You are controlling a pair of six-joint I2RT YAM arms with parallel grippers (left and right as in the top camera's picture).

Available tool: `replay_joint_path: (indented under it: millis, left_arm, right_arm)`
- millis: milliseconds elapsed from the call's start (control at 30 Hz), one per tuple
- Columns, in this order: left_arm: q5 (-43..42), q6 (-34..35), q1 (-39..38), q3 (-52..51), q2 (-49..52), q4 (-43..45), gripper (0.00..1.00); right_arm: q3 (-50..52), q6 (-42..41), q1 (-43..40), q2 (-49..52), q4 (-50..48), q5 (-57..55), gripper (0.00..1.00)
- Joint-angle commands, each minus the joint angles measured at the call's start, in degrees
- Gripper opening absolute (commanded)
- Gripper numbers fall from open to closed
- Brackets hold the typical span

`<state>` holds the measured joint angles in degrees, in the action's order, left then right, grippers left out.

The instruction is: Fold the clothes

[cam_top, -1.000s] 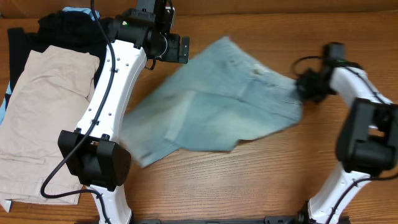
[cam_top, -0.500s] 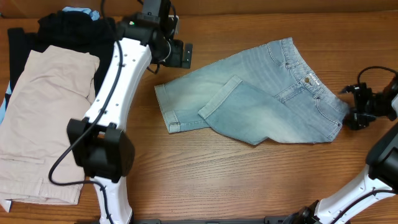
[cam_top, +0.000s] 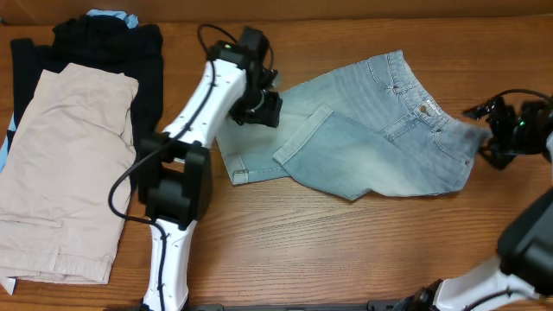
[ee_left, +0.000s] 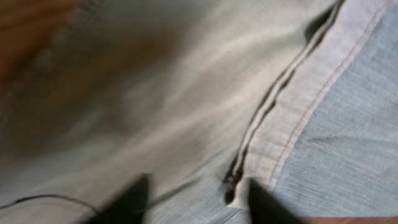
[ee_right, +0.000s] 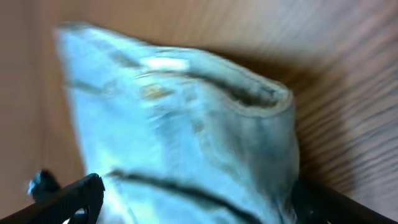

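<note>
From above, the light blue denim shorts (cam_top: 363,142) lie flat on the desk (cam_top: 346,250), right of the middle and nearer the far edge. The waistband and button fly point toward the right edge, the legs toward the left. One cuffed leg lies across the other. The left fingers (cam_top: 263,111) hang over the leg nearest the far edge, and from here I cannot tell whether they touch it. The right fingers (cam_top: 494,147) sit just beside the waistband corner by the right edge.

The left wrist camera shows what the overhead view does not. Those left fingers (ee_left: 132,200) are spread, with pale denim (ee_left: 155,106) and a stitched hem running under the gap between them. Only their dark tips show at the bottom of the picture, and the cloth is soft and out of focus. A sliver of bare wood shows at the upper left.

The right wrist camera is badly smeared. The right fingers (ee_right: 71,196) are wide apart, and a raised fold of the denim (ee_right: 186,124) stands between and beyond them. They are not pinching it. The far finger is cut off at the picture's corner.

Only the overhead view takes in the left edge. There, beige khaki shorts (cam_top: 65,164) lie partly over a black garment (cam_top: 108,43). A scrap of light blue cloth (cam_top: 111,15) peeks out at the far-left corner.
</note>
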<state>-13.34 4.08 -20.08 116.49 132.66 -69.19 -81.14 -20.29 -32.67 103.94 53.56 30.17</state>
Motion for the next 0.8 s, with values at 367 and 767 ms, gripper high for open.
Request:
replay_joint_path:
  millis: [367,767]
  left_arm:
    - [4.0,5.4,0.3,-0.2,5.9,-1.2,0.04]
    - [5.0,5.1,1.5,-0.2,13.8,4.8,0.04]
  right_arm:
    - [-0.3,4.1,1.6,-13.9,5.0,-1.2,1.0]
    - [-0.3,5.3,7.3,-13.9,6.2,-6.9,1.0]
